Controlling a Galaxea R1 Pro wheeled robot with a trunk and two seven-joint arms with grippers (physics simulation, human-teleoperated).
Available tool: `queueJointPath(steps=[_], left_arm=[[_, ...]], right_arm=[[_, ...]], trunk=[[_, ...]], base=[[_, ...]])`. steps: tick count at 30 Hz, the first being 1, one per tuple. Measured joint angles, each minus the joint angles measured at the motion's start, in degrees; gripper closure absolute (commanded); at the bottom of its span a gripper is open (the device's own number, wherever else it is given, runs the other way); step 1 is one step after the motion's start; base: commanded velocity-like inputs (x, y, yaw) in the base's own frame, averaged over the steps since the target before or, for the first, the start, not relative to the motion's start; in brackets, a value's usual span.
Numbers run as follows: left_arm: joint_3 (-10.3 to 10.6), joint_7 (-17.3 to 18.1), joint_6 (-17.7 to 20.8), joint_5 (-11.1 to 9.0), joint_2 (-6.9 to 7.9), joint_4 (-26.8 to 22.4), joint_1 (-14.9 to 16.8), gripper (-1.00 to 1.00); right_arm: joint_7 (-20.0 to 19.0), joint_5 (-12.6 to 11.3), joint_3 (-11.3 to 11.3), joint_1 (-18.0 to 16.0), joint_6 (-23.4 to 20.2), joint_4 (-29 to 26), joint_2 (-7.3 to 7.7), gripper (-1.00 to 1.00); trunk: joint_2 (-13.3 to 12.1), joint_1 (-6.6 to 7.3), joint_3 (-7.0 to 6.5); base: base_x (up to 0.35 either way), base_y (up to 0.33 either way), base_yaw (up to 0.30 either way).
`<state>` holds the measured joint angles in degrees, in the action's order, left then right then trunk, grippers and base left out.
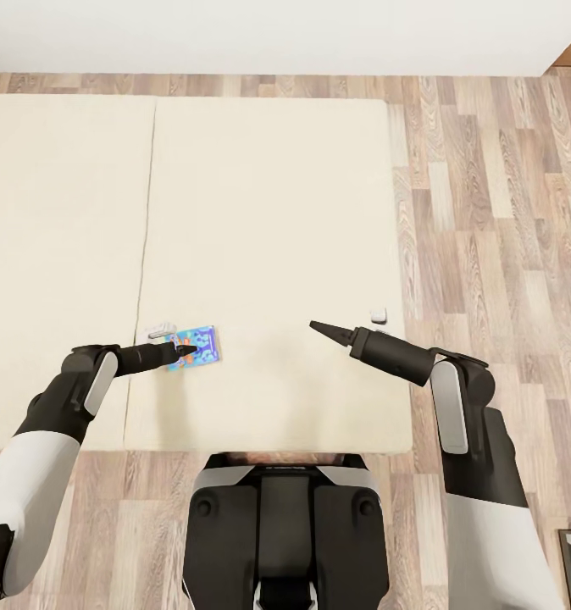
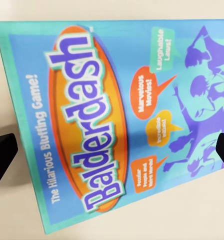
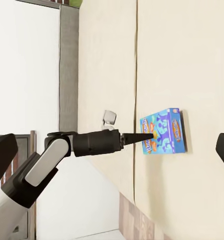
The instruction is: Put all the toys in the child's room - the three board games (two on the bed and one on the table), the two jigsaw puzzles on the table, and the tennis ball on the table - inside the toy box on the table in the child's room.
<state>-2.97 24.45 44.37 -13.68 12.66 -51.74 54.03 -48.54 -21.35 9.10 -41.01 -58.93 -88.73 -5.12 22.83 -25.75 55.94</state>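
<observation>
Bright blue and turquoise cover the Balderdash board game (image 2: 112, 120), a thin flat box that lies on the cream bed (image 1: 268, 212). Its lid carries an orange oval with the name "Balderdash" in large purple and white letters, the line "The Hilarious Bluffing Game!" along one short edge, small orange speech bubbles and purple silhouettes of people.

The box is directly under the left gripper (image 1: 186, 347). In the left wrist view its two dark fingertips (image 2: 2, 157) stand wide apart, one at each side of the box, so the fingers are spread and hold nothing. Whether they already touch the lid I cannot tell. In the head view the long axis of the box runs about in line with the left gripper, from its tip away toward the right gripper (image 1: 317, 326); the printed name runs across this axis. The box lies flat, just beside the seam between the two parts of the bed cover.

A small white object (image 1: 160, 328) rests on the bed near the left gripper, at the far side. The right gripper hovers over the bed, well apart from the game. If it is spread or pressed together, I cannot tell.
</observation>
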Motion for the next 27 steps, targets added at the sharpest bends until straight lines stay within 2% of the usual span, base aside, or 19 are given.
queueJointPath(steps=[11, 27], left_arm=[[0.0, 0.0, 0.0, 0.0, -0.05, 0.0, 0.0, -1.0], [0.4, -0.1, -1.6, 0.1, -0.3, 0.0, 0.0, -1.0]], right_arm=[[0.0, 0.0, 0.0, 0.0, 0.0, 0.1, -0.01, -1.0], [0.0, 0.1, 0.0, 0.0, 0.0, 0.2, 0.07, -1.0]], trunk=[[0.0, 0.0, 0.0], [0.0, 0.0, 0.0]], base=[[0.0, -0.023, 0.0], [0.0, -0.141, 0.0]])
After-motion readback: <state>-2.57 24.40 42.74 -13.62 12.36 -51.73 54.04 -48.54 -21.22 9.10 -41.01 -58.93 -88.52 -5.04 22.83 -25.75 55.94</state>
